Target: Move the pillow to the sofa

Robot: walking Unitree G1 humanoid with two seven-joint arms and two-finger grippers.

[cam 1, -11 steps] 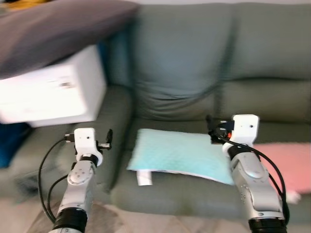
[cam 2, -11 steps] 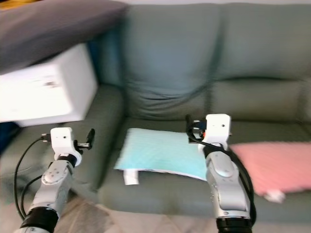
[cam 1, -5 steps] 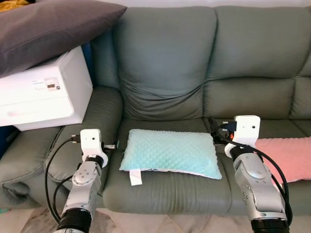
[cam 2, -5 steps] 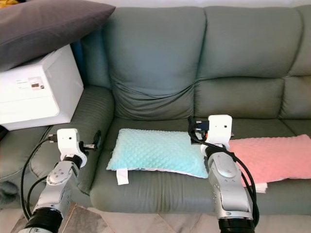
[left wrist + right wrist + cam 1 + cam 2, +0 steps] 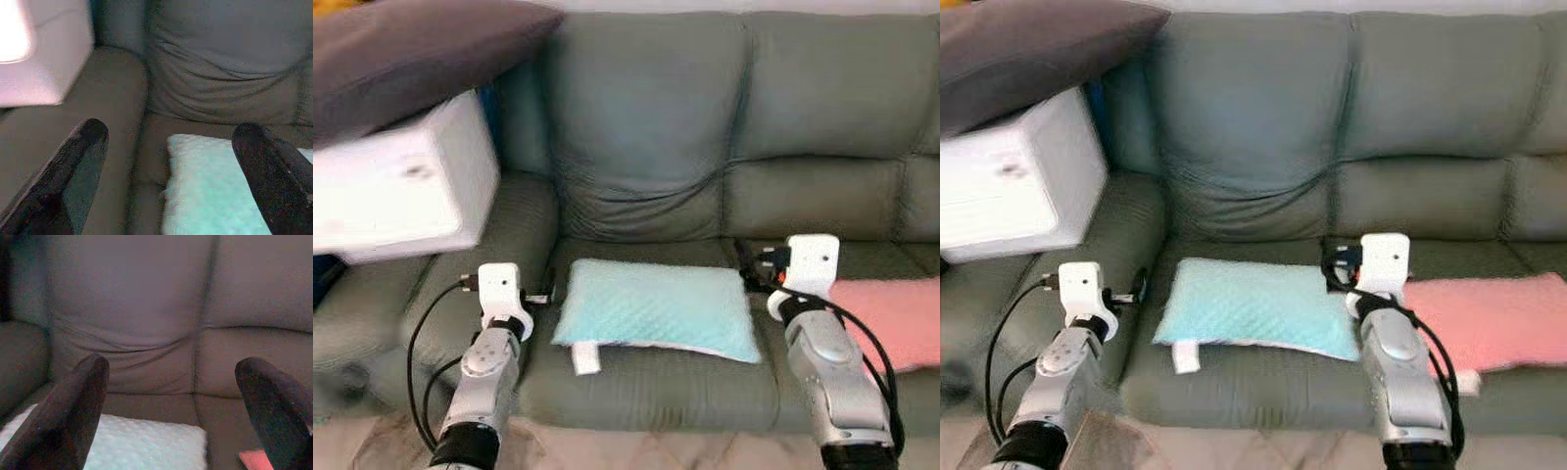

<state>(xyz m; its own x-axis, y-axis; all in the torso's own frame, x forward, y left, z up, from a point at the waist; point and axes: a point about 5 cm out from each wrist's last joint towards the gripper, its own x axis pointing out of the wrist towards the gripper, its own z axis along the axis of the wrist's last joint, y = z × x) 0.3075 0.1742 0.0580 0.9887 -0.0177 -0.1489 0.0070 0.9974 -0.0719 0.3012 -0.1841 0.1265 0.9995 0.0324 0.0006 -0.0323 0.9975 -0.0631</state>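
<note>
A light teal pillow [image 5: 656,308] with a white tag lies flat on the left seat of the grey-green sofa [image 5: 646,127]. My left gripper [image 5: 541,291] hovers by the pillow's left edge, close to the sofa's armrest, fingers wide apart and holding nothing. In the left wrist view the pillow [image 5: 215,191] lies low between the two black fingers [image 5: 83,161]. My right gripper [image 5: 746,262] is raised beside the pillow's far right corner, also open and empty. The right wrist view has the pillow's edge [image 5: 146,443] below the backrest.
A pink pillow [image 5: 891,313] lies on the seat to the right of my right arm. Left of the sofa, a white box [image 5: 396,181] rests over the armrest [image 5: 514,235] with a dark grey cushion [image 5: 411,49] on top. Floor runs along the sofa's front.
The whole picture has shifted a little and is blurred again, so the camera moved. The teal pillow stays on the seat, and both grippers stay open beside it.
</note>
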